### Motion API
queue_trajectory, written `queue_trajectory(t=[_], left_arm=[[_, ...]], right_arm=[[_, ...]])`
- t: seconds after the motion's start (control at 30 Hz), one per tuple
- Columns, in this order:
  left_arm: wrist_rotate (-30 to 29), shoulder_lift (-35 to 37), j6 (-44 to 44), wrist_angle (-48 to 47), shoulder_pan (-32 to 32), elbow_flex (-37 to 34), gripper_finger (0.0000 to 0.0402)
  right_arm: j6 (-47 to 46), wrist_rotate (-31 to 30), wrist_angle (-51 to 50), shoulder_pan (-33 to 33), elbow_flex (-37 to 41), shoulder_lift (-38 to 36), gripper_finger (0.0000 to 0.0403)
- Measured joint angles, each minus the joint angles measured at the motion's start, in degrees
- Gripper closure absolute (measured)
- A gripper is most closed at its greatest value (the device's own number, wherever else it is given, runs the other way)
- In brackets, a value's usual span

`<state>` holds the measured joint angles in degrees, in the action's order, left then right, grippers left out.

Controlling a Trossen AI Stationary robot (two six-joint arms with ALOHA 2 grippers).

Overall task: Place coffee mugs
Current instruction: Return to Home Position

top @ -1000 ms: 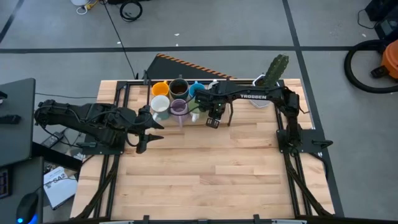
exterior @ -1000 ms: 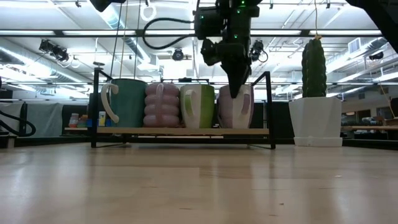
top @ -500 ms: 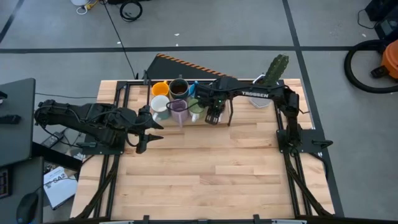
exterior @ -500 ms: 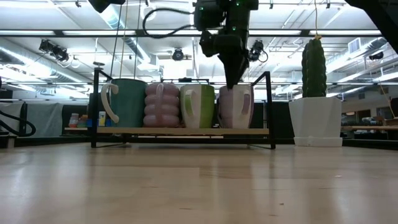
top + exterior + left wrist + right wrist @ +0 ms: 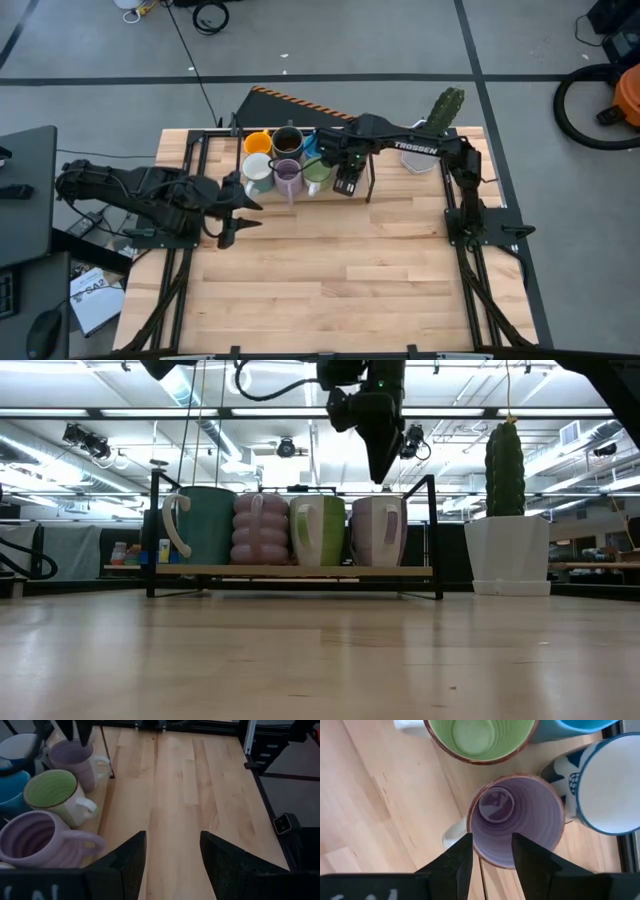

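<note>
Right gripper (image 5: 382, 472), fingers spread above purple mug (image 5: 379, 530), to be raised clear before retraction; left gripper (image 5: 172, 840), spread, parked at 9 o'clock.

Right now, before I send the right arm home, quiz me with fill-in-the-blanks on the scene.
The right gripper hangs ___ the purple and white mug, clear of it.
Its jaws stand ___, holding nothing.
The front-row mug beside it is ___ inside.
The left gripper waits, open, on the table's ___ side.
Missing: above; open; green; left.
</note>
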<state>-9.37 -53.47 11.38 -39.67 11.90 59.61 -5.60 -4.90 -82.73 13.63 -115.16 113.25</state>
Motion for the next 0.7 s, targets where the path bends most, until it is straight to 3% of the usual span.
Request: queue_trajectory(t=[0.3,0.47,0.57,0.7], left_arm=[[-5.6,0.0,-2.0,0.1,2.5,0.0,0.0210],[-6.1,0.0,-4.6,3.1,3.7,0.0,0.0210],[-6.2,0.3,-6.4,12.0,5.1,-3.4,0.0210],[-5.8,1.7,-7.4,23.4,7.5,-12.9,0.0210]], right_arm=[[1.3,-0.3,1.3,-0.1,-0.3,-5.3,0.0260],[1.1,-4.2,3.7,-1.2,1.0,-11.2,0.0260],[0.8,-5.3,10.2,-3.0,7.0,-17.0,0.0260],[-0.5,-7.2,25.1,-6.5,21.9,-26.8,0.0260]])
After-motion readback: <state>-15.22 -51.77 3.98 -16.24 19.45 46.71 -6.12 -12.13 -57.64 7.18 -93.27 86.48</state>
